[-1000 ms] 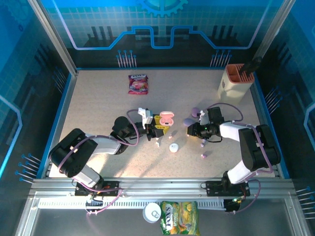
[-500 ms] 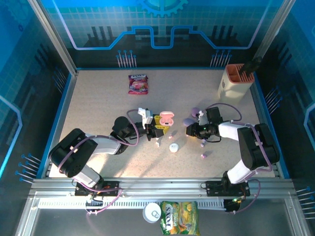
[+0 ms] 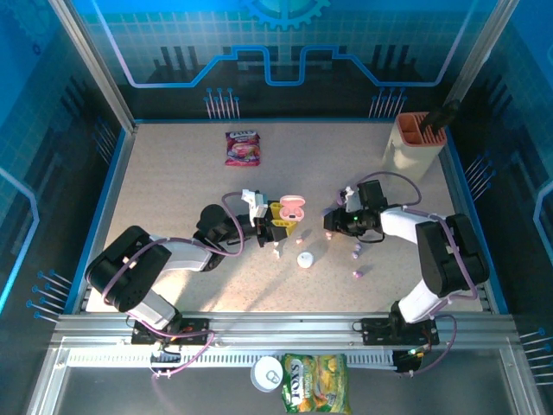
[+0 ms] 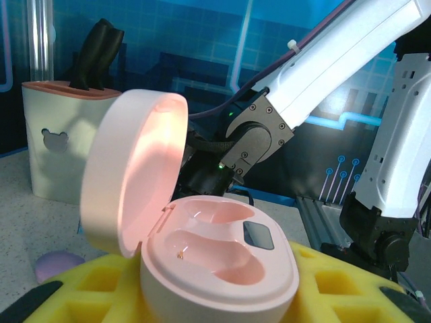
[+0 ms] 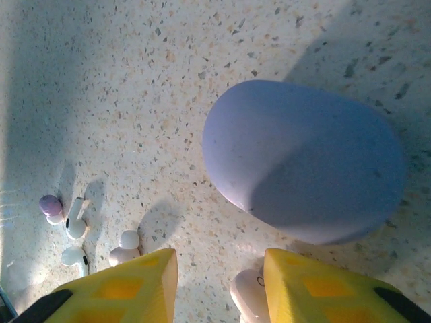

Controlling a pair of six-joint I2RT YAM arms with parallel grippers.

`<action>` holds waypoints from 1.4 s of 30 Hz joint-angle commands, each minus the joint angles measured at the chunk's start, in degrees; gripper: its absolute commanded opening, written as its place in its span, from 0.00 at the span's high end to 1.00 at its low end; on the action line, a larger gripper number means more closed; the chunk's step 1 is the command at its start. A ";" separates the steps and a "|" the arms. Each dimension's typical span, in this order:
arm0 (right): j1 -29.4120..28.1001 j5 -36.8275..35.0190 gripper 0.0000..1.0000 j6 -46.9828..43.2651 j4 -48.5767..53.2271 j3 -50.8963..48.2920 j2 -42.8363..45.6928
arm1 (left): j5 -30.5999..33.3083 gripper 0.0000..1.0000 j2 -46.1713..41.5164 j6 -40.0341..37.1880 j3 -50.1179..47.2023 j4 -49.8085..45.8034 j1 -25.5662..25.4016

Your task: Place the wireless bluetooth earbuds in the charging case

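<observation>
Risk: right tool (image 5: 219,269) hung released over the desk (image 5: 135,101), with one pale earbud (image 5: 248,296) beside its 3 o'clock finger. Judged that an off-centre close could flick it away. Left tool (image 3: 282,227) clenched the open pink case (image 4: 215,262), its sockets empty.

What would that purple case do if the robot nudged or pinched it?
The purple case looks smooth and pebble-round, so a nudge would probably make it slide or spin on the table, not tip. Its curved sides may slip out of a pinch. It seems a hard shell, likely stiff and light.
</observation>
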State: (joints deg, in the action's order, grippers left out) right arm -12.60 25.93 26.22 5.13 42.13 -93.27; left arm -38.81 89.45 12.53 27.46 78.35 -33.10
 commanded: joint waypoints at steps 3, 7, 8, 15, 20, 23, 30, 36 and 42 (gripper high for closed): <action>-0.67 0.77 0.61 -1.29 1.52 0.53 -2.26 | -1.67 0.60 -0.98 -0.78 -0.83 1.90 0.46; -0.68 1.52 0.62 -1.35 1.53 -0.70 -1.70 | -1.71 0.60 -1.03 -0.81 -0.83 1.90 0.54; -0.67 1.72 0.63 -1.45 1.65 -1.09 -1.33 | -1.71 0.60 -0.93 -0.76 -0.83 1.90 0.54; -0.67 1.95 0.72 -1.62 1.67 -2.25 -0.17 | -2.04 0.60 -0.20 -0.72 -0.31 1.92 0.57; -0.67 3.32 0.75 -0.78 0.34 -2.69 -0.42 | -2.08 0.60 0.36 -0.66 -0.01 1.94 0.63; -0.67 3.24 0.78 -0.92 0.41 -3.00 -0.36 | -2.05 0.60 0.21 -0.76 -0.19 1.92 0.62; -0.66 3.98 0.81 -0.47 -0.37 -3.41 -0.34 | -1.97 0.60 0.21 -0.84 -0.41 1.94 0.67; -0.84 5.16 0.75 -0.24 -0.73 -3.97 0.44 | -2.01 0.60 0.42 -0.84 -0.45 1.92 0.82; -1.21 5.47 0.73 -0.09 -0.54 -5.07 1.81 | -2.06 0.60 0.36 -0.85 -0.63 1.94 0.81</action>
State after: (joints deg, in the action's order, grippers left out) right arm -12.84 30.17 25.71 3.81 38.24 -93.21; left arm -39.46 89.52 12.53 27.46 78.37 -32.77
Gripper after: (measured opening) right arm 0.269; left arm 0.401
